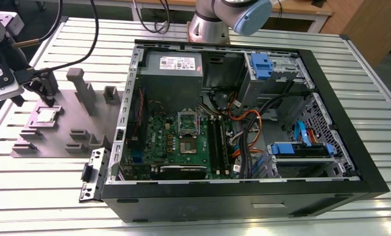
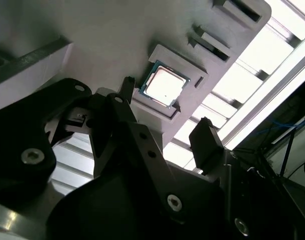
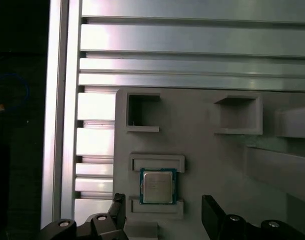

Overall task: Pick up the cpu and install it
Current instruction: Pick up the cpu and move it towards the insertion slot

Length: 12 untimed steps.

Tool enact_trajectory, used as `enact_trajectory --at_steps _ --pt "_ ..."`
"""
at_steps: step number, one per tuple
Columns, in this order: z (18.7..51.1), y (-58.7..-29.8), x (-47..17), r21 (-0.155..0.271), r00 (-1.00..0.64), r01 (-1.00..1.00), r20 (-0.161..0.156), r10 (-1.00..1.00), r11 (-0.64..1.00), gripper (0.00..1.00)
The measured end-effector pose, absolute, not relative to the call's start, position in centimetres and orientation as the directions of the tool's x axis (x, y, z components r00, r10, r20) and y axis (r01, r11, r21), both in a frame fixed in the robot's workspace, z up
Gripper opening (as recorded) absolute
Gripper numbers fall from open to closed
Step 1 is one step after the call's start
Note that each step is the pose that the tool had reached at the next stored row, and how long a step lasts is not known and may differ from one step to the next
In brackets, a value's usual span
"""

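Observation:
The cpu [image 1: 46,115] is a small silver square chip lying flat in a recess of a grey fixture plate [image 1: 58,140] at the exterior view's left. My gripper [image 1: 38,98] hangs just above it, open, with one dark finger on either side of the chip and not touching it. In the first wrist view the cpu [image 3: 157,186] sits between the two fingertips [image 3: 210,205] of the gripper [image 3: 164,201]. The second wrist view shows the cpu [image 2: 165,85] just beyond the open gripper [image 2: 165,102]. The open socket [image 1: 187,123] sits on the green motherboard [image 1: 182,147].
An open black computer case [image 1: 248,201] lies on the slatted aluminium table [image 1: 44,196], with cables, blue drive brackets [image 1: 300,149] and a grey power supply [image 1: 172,66] inside. Grey posts [image 1: 84,88] rise from the fixture plate beside my gripper. The arm's base [image 1: 209,24] stands behind the case.

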<state>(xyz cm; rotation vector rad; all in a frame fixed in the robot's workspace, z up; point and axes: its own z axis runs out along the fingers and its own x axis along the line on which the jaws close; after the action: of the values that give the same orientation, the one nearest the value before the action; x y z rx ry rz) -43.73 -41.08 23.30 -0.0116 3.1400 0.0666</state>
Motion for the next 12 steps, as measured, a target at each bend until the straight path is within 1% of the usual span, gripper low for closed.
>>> enact_trajectory --at_steps 5,6,12 --pt "22.6 -41.1 -43.7 0.042 -1.000 -0.007 -0.001 -0.007 0.999 0.69" --pt "22.4 -41.1 -43.7 0.042 -1.000 -0.007 -0.001 -0.007 0.999 0.62" --pt "21.3 -41.1 -43.7 0.042 -1.000 -0.007 -0.001 -0.007 0.999 0.62"
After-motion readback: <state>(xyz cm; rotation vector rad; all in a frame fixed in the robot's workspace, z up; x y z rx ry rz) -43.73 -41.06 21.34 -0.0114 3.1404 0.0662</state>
